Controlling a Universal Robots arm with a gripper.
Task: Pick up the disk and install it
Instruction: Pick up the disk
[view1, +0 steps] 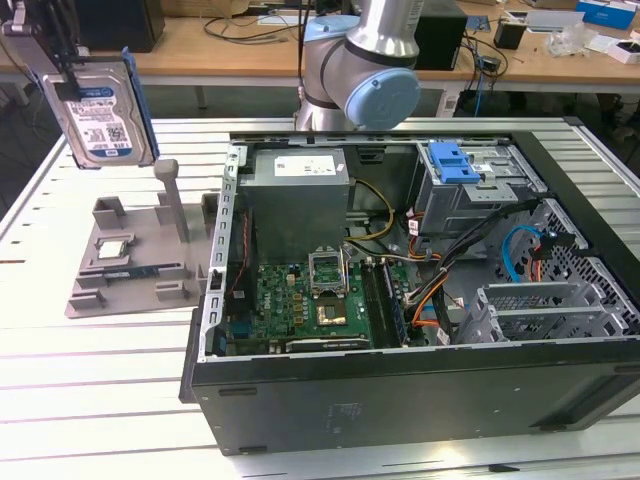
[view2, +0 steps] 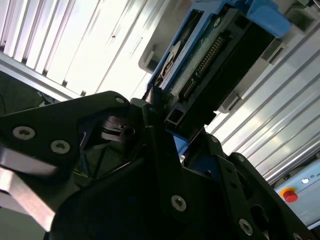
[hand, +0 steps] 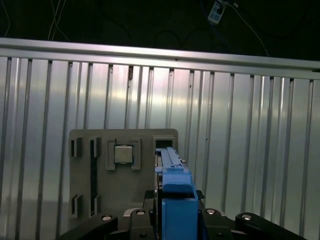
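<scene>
In the exterior view the disk (view1: 103, 108), a silver hard drive with a white and blue label and blue side rails, hangs upright in the air at the view's upper left, above the grey fixture (view1: 130, 262). My gripper (view1: 66, 80) is shut on its upper end. In the second wrist view the disk (view2: 210, 60) runs edge-on away from the black fingers (view2: 155, 125), its connector row showing. In the first wrist view the disk's blue rail (hand: 175, 195) stands between the fingers, above the fixture (hand: 90, 165).
An open computer case (view1: 400, 400) lies to the exterior view's right of the fixture, with a motherboard (view1: 300, 300), cables and a blue drive bay (view1: 455, 160). A small square processor chip (view1: 112, 250) (hand: 123, 154) sits on the fixture. The ribbed metal table (view1: 100, 400) surrounds both.
</scene>
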